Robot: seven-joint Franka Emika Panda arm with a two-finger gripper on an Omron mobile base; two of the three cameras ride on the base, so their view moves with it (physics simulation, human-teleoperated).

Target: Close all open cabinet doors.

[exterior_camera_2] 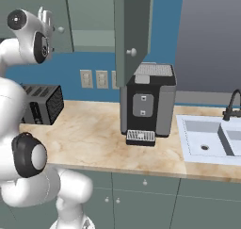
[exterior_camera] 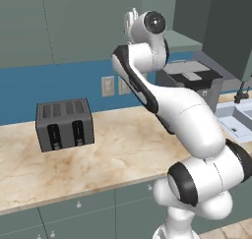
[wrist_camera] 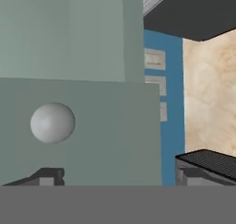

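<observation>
Arm raised to upper cabinets — jaws [wrist_camera: 113, 177] apart, close to door [wrist_camera: 78, 131] beside knob [wrist_camera: 52, 122], likely set for push; another door [exterior_camera_2: 132, 32] stands ajar above coffee machine [exterior_camera_2: 147, 103].

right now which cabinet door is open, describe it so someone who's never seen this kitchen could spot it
Start at the black coffee machine on the marble counter, left of the sink. Directly above it hangs an upper cabinet door, grey-green with a small round pale knob low on its panel. Unlike the flush doors further left, it swings out toward the room, over the machine's top.
</observation>
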